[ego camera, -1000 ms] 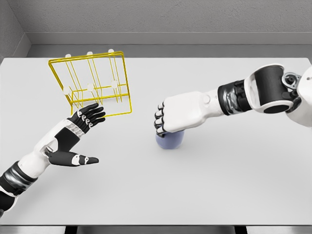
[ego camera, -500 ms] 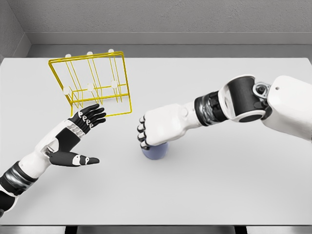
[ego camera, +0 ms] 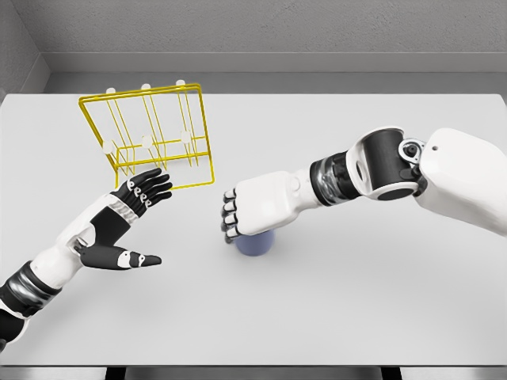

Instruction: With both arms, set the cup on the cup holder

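Cup gripped from above by the right hand, near the yellow rack.

The blue cup (ego camera: 254, 243) is seen standing on the white table (ego camera: 341, 309), in front of and to the right of the yellow wire cup holder (ego camera: 150, 138), well apart from it. The right hand (ego camera: 255, 207) is laid over the cup's top with fingers curled down around it. The left hand (ego camera: 119, 226) is held flat, fingers spread, nothing in it, just in front of the cup holder and to the cup's left.
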`<state>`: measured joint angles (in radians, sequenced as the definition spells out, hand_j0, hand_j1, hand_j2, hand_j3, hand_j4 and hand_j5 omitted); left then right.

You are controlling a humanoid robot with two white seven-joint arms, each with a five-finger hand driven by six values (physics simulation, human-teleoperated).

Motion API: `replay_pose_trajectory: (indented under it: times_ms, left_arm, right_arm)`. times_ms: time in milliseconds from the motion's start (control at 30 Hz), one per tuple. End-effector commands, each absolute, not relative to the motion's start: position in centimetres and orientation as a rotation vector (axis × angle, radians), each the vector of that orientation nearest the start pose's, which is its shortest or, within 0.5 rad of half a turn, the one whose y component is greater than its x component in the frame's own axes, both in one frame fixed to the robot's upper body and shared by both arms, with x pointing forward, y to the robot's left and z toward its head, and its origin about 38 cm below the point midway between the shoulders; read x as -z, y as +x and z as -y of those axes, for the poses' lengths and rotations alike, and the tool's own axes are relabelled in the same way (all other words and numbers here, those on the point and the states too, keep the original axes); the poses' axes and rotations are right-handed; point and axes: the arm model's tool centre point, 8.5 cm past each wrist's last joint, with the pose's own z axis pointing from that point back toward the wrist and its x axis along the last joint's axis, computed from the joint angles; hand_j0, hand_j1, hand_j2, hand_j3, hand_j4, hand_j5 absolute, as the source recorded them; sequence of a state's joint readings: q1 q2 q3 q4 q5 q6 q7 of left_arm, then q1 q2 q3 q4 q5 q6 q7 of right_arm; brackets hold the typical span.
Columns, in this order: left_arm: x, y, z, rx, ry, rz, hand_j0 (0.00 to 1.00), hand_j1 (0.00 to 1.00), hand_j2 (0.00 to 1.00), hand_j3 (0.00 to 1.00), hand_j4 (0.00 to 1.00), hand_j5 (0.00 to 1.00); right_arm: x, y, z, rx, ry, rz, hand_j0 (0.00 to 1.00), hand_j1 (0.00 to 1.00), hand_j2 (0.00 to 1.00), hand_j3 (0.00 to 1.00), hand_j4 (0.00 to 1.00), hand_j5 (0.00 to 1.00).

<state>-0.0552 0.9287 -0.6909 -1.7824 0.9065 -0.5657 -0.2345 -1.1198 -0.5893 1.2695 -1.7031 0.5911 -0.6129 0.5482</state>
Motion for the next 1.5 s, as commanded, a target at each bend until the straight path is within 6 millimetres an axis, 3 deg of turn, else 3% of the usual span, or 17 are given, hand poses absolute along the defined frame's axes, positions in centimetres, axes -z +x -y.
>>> replay_pose_trajectory:
  times_ms: [0, 367, 600, 767, 833, 900, 967, 1100, 1233, 1300, 1333, 1467]
  left_arm:
    - [-13.1, 29.5, -28.5, 0.551, -0.702, 1.648, 1.0, 1.0, 1.0, 1.0, 1.0, 1.0]
    - [-13.0, 29.5, -28.6, 0.55, -0.699, 1.645, 1.0, 1.0, 1.0, 1.0, 1.0, 1.0]
    - [-13.0, 29.5, -28.6, 0.551, -0.698, 1.644, 1.0, 1.0, 1.0, 1.0, 1.0, 1.0]
    - [-12.7, 29.5, -28.8, 0.55, -0.692, 1.638, 1.0, 1.0, 1.0, 1.0, 1.0, 1.0]
    - [-12.7, 29.5, -28.7, 0.548, -0.693, 1.638, 1.0, 1.0, 1.0, 1.0, 1.0, 1.0]
    - [-12.7, 29.5, -28.7, 0.55, -0.693, 1.637, 1.0, 1.0, 1.0, 1.0, 1.0, 1.0]
    - [-12.5, 29.6, -28.7, 0.555, -0.688, 1.612, 1.0, 1.0, 1.0, 1.0, 1.0, 1.0]
    - [-12.3, 30.0, -28.4, 0.597, -0.669, 1.582, 1.0, 1.0, 1.0, 1.0, 1.0, 1.0]
    - [-11.9, 30.7, -28.3, 0.674, -0.613, 1.558, 1.0, 1.0, 1.0, 1.0, 1.0, 1.0]
    - [-11.8, 31.0, -27.8, 0.672, -0.616, 1.544, 1.0, 1.0, 1.0, 1.0, 1.0, 1.0]
    - [-11.8, 31.1, -27.3, 0.679, -0.62, 1.551, 1.0, 1.0, 1.0, 1.0, 1.0, 1.0]
    - [-11.3, 32.0, -25.8, 0.694, -0.634, 1.533, 1.0, 1.0, 1.0, 1.0, 1.0, 1.0]
  right_arm:
    - [-23.2, 37.6, 8.5, 2.653, 0.236, -1.262, 1.0, 1.0, 1.0, 1.0, 1.0, 1.0]
    - [-24.4, 38.8, 11.0, 2.693, 0.324, -1.27, 1.0, 1.0, 1.0, 1.0, 1.0, 1.0]
    - [-26.9, 38.1, 10.9, 2.619, 0.343, -1.366, 1.0, 1.0, 1.0, 1.0, 1.0, 1.0]
    - [-30.2, 39.1, 12.9, 2.609, 0.403, -1.5, 1.0, 1.0, 1.0, 1.0, 1.0, 1.0]
    - [-32.6, 40.0, 15.2, 2.598, 0.502, -1.592, 1.0, 1.0, 1.0, 1.0, 1.0, 1.0]
    - [-34.6, 41.1, 18.5, 2.623, 0.577, -1.706, 1.0, 1.0, 1.0, 1.0, 1.0, 1.0]
    - [-37.2, 41.0, 22.1, 2.598, 0.627, -1.868, 1.0, 1.0, 1.0, 1.0, 1.0, 1.0]
    - [-36.1, 43.2, 27.4, 2.661, 0.692, -2.101, 1.0, 1.0, 1.0, 1.0, 1.0, 1.0]
    - [-34.1, 42.4, 29.9, 2.61, 0.608, -2.359, 1.0, 1.0, 1.0, 1.0, 1.0, 1.0]
    - [-30.5, 42.0, 29.7, 2.552, 0.5, -2.548, 1.0, 1.0, 1.0, 1.0, 1.0, 1.0]
    - [-29.5, 42.2, 30.9, 2.54, 0.521, -2.628, 1.0, 1.0, 1.0, 1.0, 1.0, 1.0]
    - [-29.8, 42.7, 33.1, 2.518, 0.609, -2.694, 1.0, 1.0, 1.0, 1.0, 1.0, 1.0]
